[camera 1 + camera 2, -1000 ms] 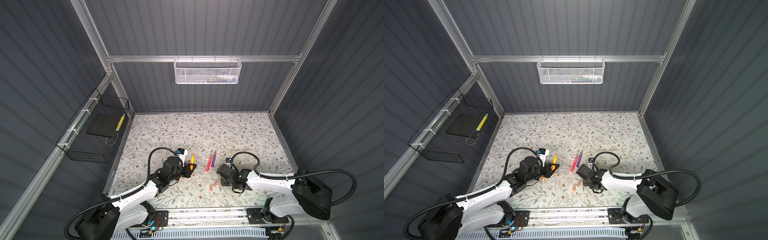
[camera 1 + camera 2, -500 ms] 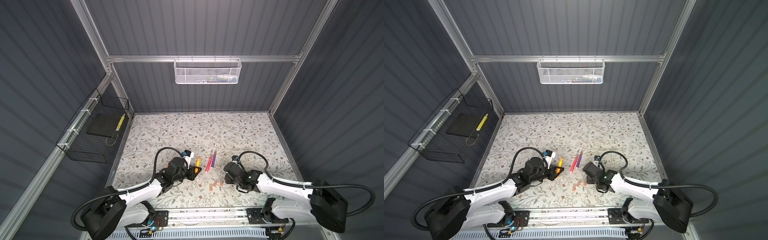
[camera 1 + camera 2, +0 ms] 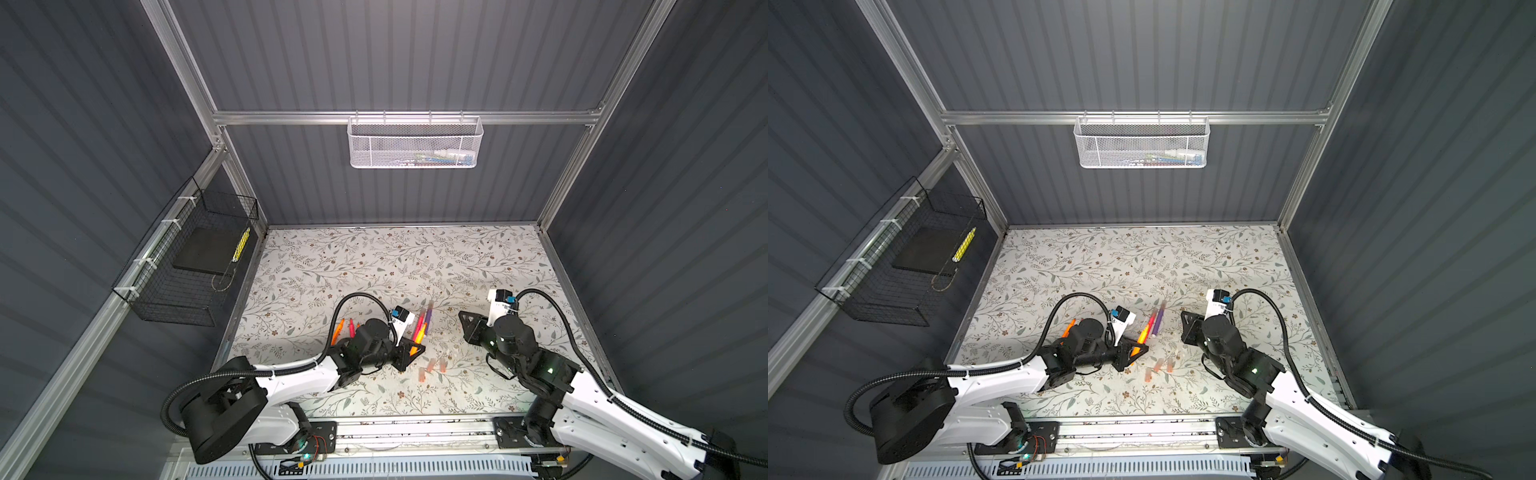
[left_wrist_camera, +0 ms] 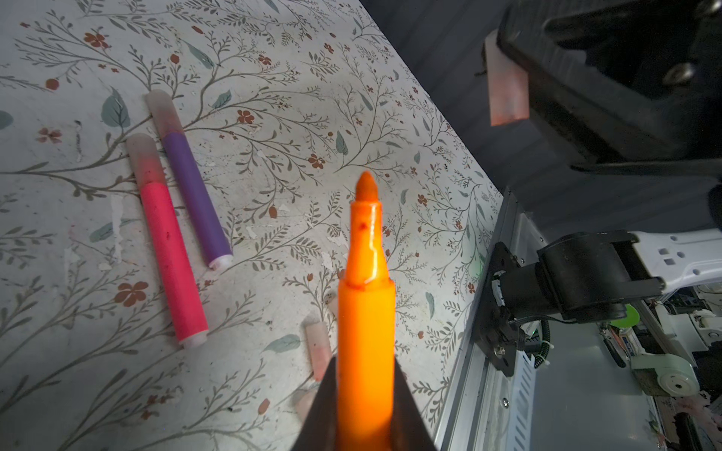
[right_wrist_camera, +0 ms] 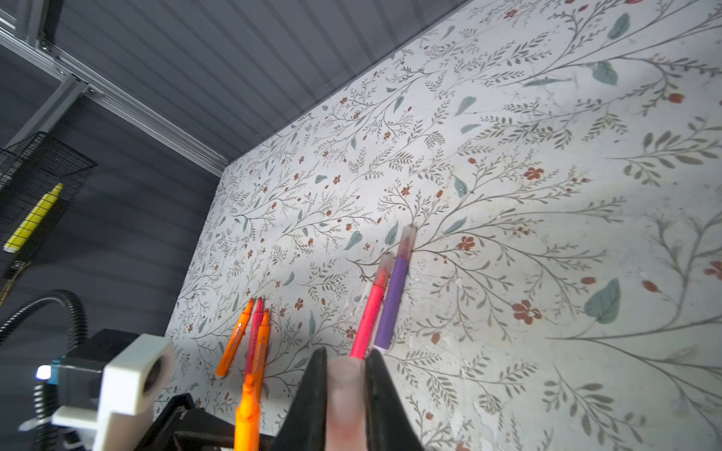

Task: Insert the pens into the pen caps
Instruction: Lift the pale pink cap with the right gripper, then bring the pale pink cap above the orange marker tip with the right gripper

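My left gripper point(image 4: 364, 361) is shut on an orange pen point(image 4: 365, 312); its bare tip points towards the back. In both top views that pen point(image 3: 419, 336) point(image 3: 1143, 334) is held low over the table. My right gripper point(image 5: 347, 357) is shut on a translucent pen cap point(image 5: 345, 398), also seen in the left wrist view point(image 4: 506, 86), a short way from the pen's tip. A pink pen point(image 4: 168, 250) and a purple pen point(image 4: 193, 199) lie capped side by side. Three uncapped pens point(image 5: 254, 336) lie together. Loose pen caps point(image 3: 432, 365) lie near the front.
A black wire basket point(image 3: 187, 266) on the left wall holds a yellow stick point(image 3: 241, 245). On the back wall hangs a white mesh basket point(image 3: 415, 143). An aluminium rail point(image 3: 415, 428) runs along the table's front edge.
My left gripper has carried the orange pen to the right, towards the middle. My right gripper has risen up and away from the loose caps.
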`<state>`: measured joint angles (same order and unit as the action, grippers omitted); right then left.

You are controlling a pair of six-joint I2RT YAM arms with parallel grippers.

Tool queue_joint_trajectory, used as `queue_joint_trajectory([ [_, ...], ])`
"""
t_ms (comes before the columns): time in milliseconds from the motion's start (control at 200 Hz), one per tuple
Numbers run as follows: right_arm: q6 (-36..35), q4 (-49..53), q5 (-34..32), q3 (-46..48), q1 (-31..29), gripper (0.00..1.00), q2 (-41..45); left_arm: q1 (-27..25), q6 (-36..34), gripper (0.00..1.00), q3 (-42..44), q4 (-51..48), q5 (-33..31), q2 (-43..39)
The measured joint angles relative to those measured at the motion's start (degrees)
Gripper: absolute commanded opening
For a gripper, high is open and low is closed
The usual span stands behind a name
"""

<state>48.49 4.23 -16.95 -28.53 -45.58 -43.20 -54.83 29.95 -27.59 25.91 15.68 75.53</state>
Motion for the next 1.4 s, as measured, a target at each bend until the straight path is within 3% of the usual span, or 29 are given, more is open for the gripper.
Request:
queue_joint_trajectory([
  [600, 0.35, -17.40, 10.25, -4.46, 0.63, 0.00, -19.06, 0.00, 0.02, 0.00, 0.00, 4.17, 4.57, 1.22],
  [1401, 4.92, -23.52, 12.70, -0.02, -0.28, 0.00, -15.78, 0.00, 0.04, 0.00, 0.55, 4.66, 1.68, -1.79],
])
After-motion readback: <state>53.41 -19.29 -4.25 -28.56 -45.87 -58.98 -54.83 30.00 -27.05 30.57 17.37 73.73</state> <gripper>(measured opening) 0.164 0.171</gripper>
